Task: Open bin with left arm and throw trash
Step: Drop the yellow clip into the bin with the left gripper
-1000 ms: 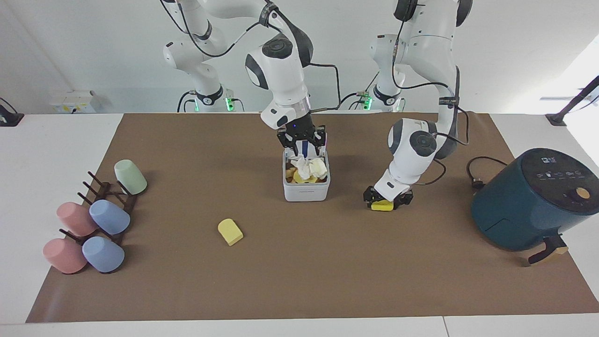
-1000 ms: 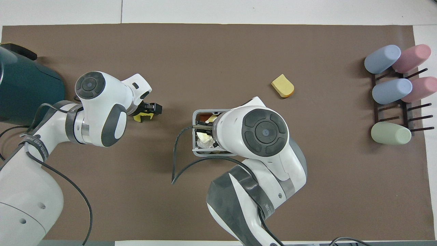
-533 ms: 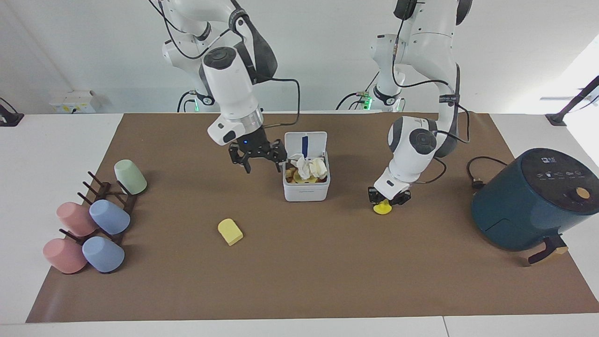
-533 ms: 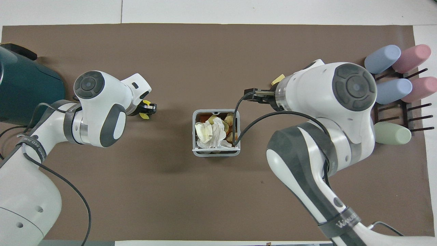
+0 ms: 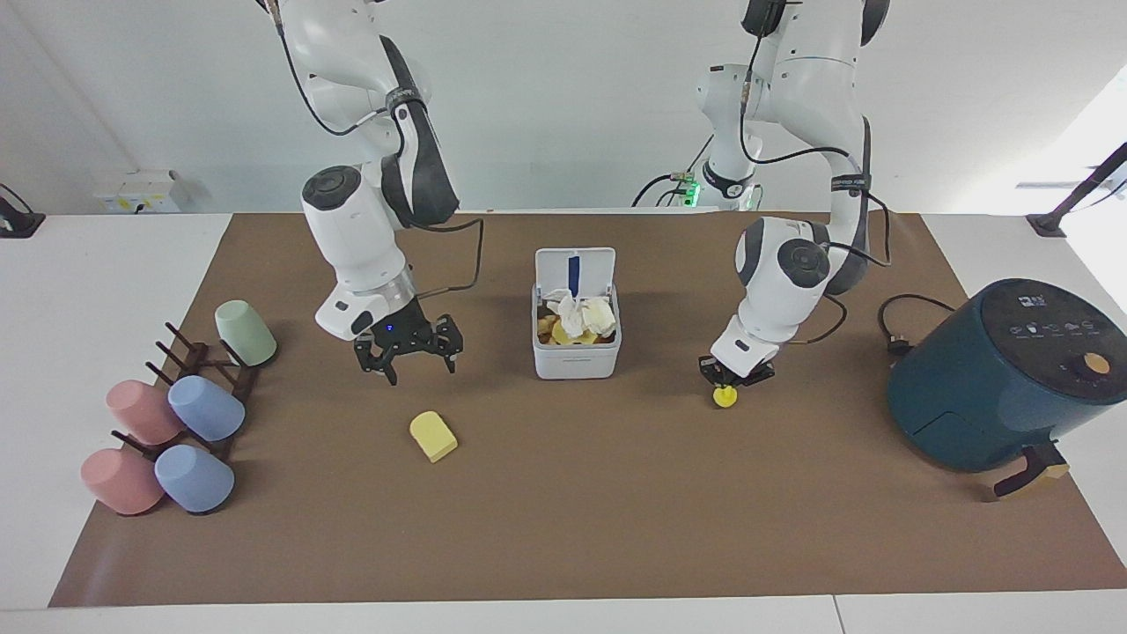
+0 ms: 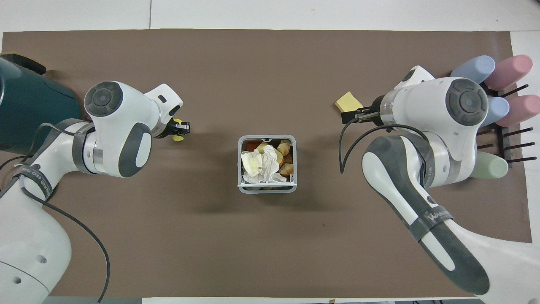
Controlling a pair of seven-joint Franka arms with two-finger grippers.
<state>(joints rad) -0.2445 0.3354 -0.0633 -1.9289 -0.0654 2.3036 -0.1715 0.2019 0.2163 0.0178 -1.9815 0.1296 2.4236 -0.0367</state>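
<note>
Left gripper (image 5: 732, 380), right-centre frame, fingers closed on sponge piece (image 5: 725, 397). Shallow pinch may slip. Bin (image 5: 577, 350) heaped: may roll off. Right gripper (image 5: 411, 361) fingers spread, empty.

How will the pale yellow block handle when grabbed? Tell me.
The pale yellow block lies flat on a broad face, so it probably won't roll. Its rounded end could slip between jaws; the straight sides look safer. Small and matte, so likely light.

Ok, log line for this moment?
white lidded bin: open, holds paper wad | left gripper: shut on bright yellow sponge piece | right gripper: open, over mat near pale yellow block
</note>
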